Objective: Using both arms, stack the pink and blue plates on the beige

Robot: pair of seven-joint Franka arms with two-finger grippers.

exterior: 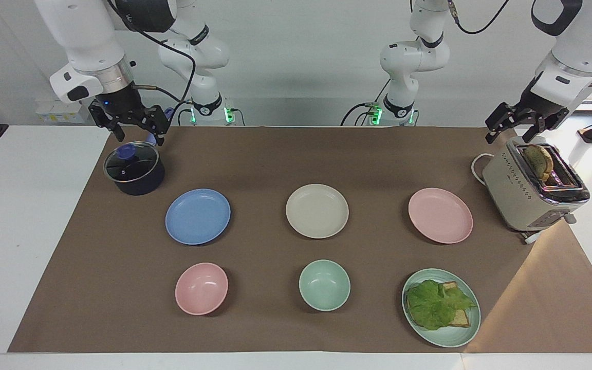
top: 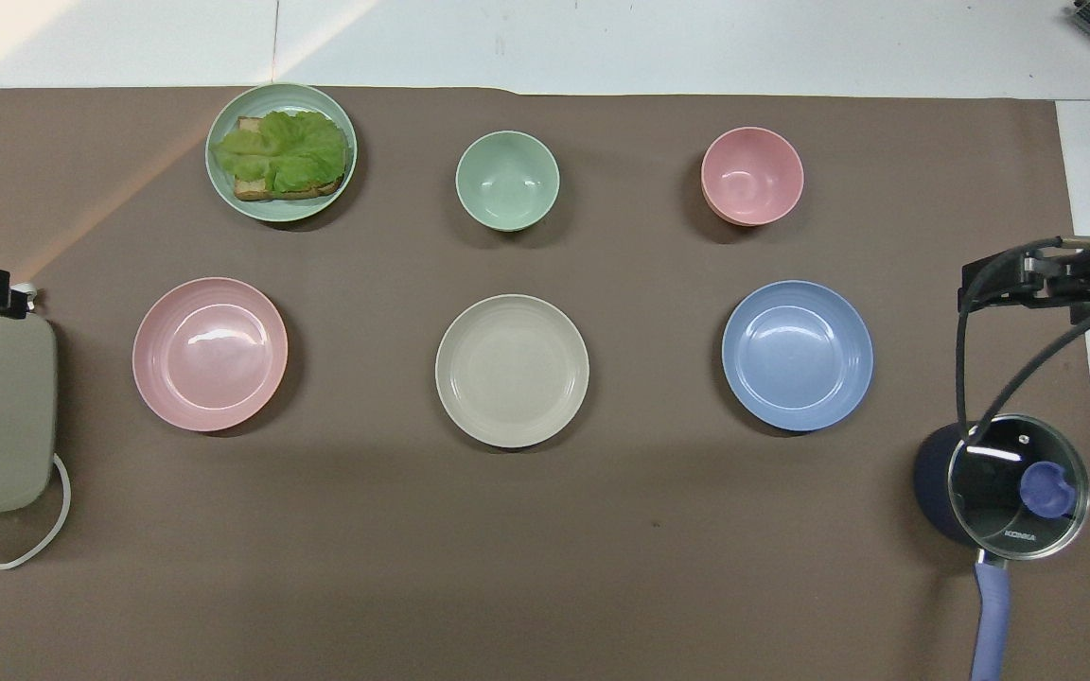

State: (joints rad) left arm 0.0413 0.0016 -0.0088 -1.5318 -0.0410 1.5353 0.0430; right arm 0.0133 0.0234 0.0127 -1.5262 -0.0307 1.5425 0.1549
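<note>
Right gripper [exterior: 136, 134] is hanging with fingers apart, empty, over the lidded pot [exterior: 134, 168]; left gripper [exterior: 524, 129] is likewise hanging with fingers apart, empty, over the toaster [exterior: 530, 192]. The blue plate [exterior: 198, 216] is lying below the right gripper, beside the pot; the pink plate [exterior: 440, 215] is lying below the left gripper, beside the toaster. The beige plate [exterior: 317, 210] is sitting between them, bare, well apart from both grippers.
</note>
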